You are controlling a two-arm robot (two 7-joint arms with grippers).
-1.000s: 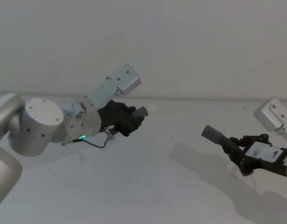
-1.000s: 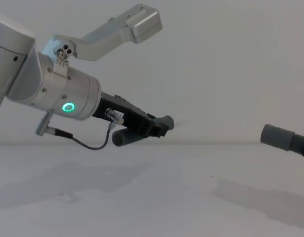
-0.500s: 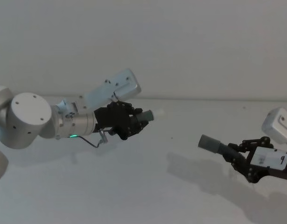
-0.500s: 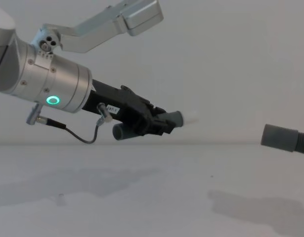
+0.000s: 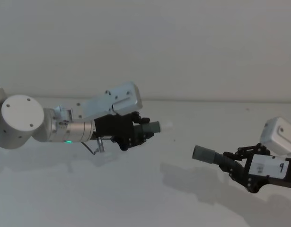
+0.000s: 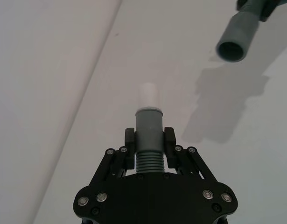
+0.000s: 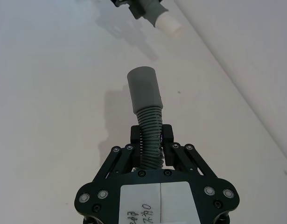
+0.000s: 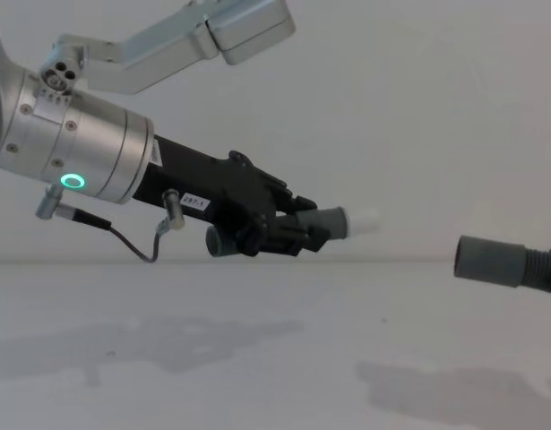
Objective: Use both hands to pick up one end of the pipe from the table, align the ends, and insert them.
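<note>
I have the left gripper (image 5: 139, 131) at centre left of the head view, raised off the bench (image 5: 136, 198). Its jaws are clamped on the smooth cuff of one hose piece (image 6: 148, 161), and that piece's grey cuff (image 8: 329, 221), with a white tip (image 8: 365, 218), points right. At lower right, the right gripper (image 5: 234, 164) has its jaws clamped on the ribs of the other hose piece (image 7: 150, 126), whose open cuff (image 5: 204, 154) points left. The two cuffs face each other, well apart, both above the bench.
</note>
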